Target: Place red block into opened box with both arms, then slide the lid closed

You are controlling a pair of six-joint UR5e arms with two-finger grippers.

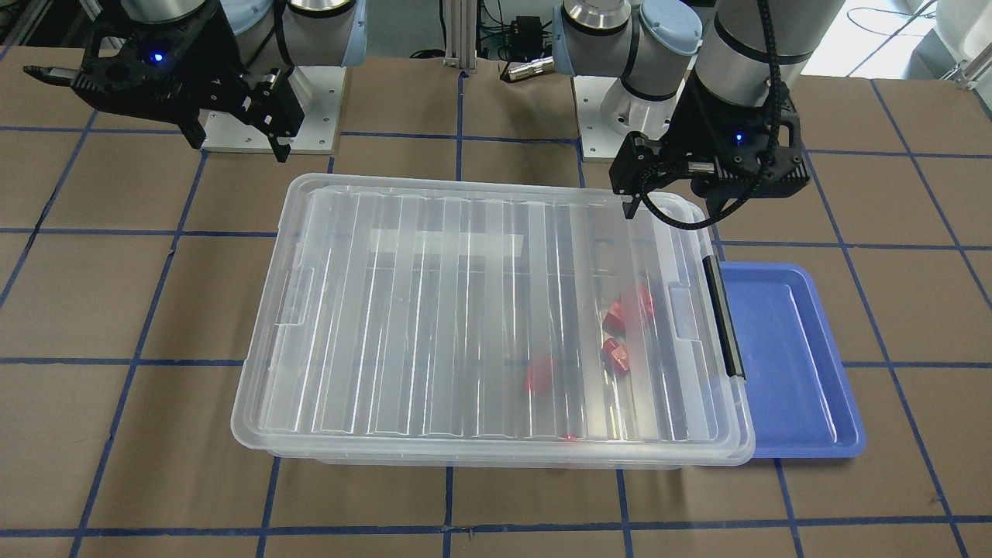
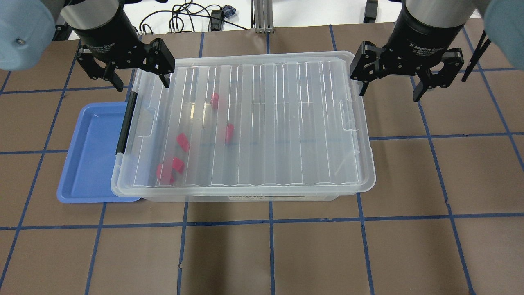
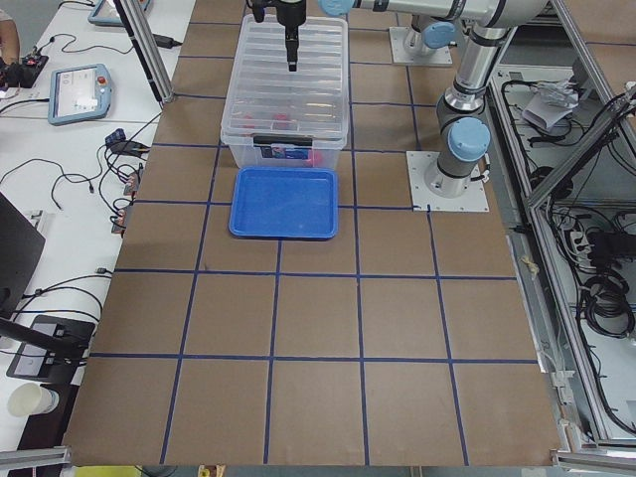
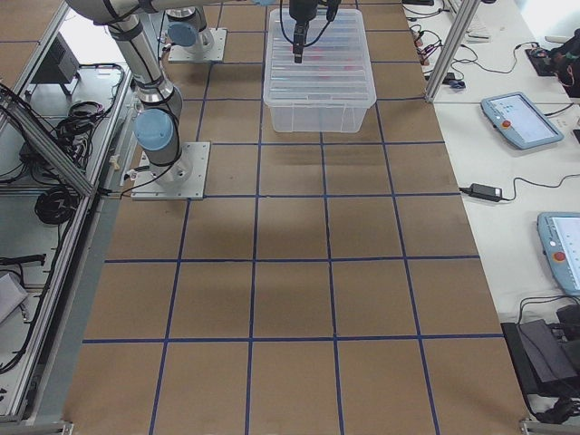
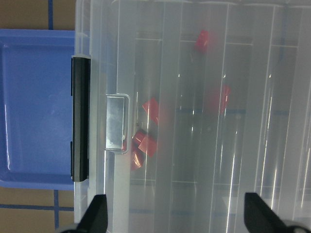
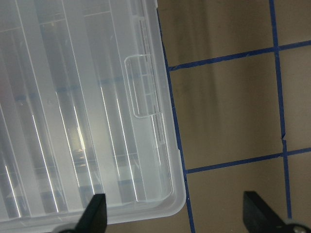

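The clear box [image 2: 245, 197] sits mid-table with its ribbed clear lid [image 2: 266, 123] lying over the whole top. Several red blocks [image 2: 182, 142] show through the lid near the end with the black clip bar [image 2: 126, 123]; they also appear as red blocks [image 1: 616, 356] in the front view and red blocks [image 5: 150, 110] in the left wrist view. My left gripper [image 2: 142, 85] hangs open above the lid's far corner by the clip bar, holding nothing. My right gripper [image 2: 389, 95] hangs open just beyond the opposite far corner, over the table.
An empty blue tray [image 2: 90, 155] lies against the clip-bar end of the box, partly under the lid's overhang. Brown table [image 2: 430, 184] with blue tape lines surrounds the box. Arm bases, cables and frame posts stand along the far edge.
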